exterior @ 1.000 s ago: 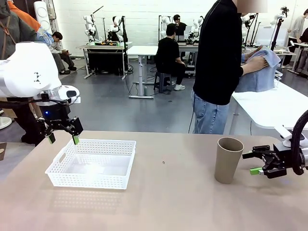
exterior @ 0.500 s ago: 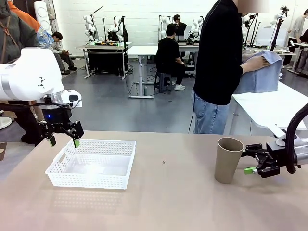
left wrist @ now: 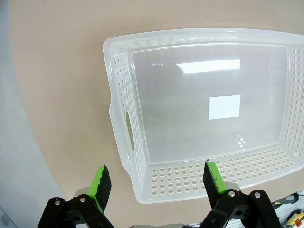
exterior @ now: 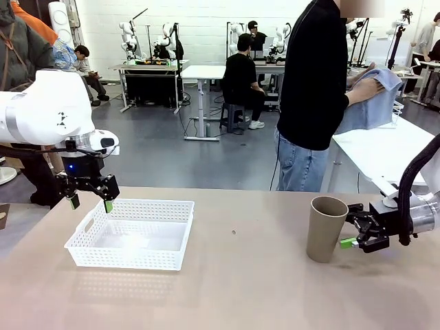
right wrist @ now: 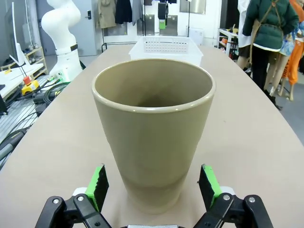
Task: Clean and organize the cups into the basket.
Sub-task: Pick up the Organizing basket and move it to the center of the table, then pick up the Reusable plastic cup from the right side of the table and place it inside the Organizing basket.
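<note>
Tan-brown tapered matte handleless cup [exterior: 326,229]: stands upright, mouth up, on the near right of the beige table [exterior: 240,289], well apart from the shallow white perforated plastic basket [exterior: 130,256] at the near left. Looks rigid and probably light, so likely to tip or skid if nudged from one side. Matte, so fair friction likely; wider at the rim, so liable to slide down out of a loose pinch. Best taken around the lower-middle wall, squarely from both sides. Right gripper [exterior: 350,226] spread wide, green pads [right wrist: 98,186] just short of that lower wall, not touching. Left gripper [exterior: 90,203] spread too, empty, hovering above the basket's left end.
</note>
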`<state>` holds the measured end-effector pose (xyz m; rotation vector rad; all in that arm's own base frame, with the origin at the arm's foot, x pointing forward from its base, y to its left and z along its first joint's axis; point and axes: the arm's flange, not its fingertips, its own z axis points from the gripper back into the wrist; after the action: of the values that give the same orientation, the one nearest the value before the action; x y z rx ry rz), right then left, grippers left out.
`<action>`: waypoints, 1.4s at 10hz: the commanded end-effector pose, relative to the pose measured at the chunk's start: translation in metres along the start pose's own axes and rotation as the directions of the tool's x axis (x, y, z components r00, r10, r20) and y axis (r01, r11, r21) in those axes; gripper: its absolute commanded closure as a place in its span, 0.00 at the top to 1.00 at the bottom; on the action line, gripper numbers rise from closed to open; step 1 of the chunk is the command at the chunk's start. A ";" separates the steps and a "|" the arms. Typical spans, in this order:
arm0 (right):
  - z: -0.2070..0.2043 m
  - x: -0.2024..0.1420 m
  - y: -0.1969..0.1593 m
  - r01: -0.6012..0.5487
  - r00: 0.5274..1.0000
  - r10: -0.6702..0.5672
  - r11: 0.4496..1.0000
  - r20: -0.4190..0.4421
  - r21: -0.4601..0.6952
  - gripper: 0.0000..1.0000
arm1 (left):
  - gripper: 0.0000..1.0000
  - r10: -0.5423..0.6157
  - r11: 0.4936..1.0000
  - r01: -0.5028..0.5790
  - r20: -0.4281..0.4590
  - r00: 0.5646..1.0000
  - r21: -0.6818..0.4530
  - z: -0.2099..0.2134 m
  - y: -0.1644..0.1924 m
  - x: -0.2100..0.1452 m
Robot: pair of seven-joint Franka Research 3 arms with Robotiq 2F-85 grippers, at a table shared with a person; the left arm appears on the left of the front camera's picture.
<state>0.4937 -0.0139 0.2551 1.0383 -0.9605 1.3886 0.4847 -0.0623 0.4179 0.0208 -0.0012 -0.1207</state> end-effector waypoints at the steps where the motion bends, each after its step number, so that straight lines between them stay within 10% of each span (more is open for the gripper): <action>1: -0.003 -0.005 -0.008 -0.026 0.999 0.027 1.000 0.025 -0.008 1.00 | 1.00 -0.043 0.997 0.041 0.022 0.999 0.069 -0.004 -0.007 0.000; 14: -0.027 -0.004 -0.034 -0.010 0.999 0.009 1.000 0.033 0.019 1.00 | 1.00 -0.057 0.996 0.058 -0.020 0.998 0.074 -0.034 -0.003 0.006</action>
<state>0.5202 0.0101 0.2461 1.0788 -0.9707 1.4234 0.4866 -0.0655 0.3853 0.0980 0.0293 -0.1865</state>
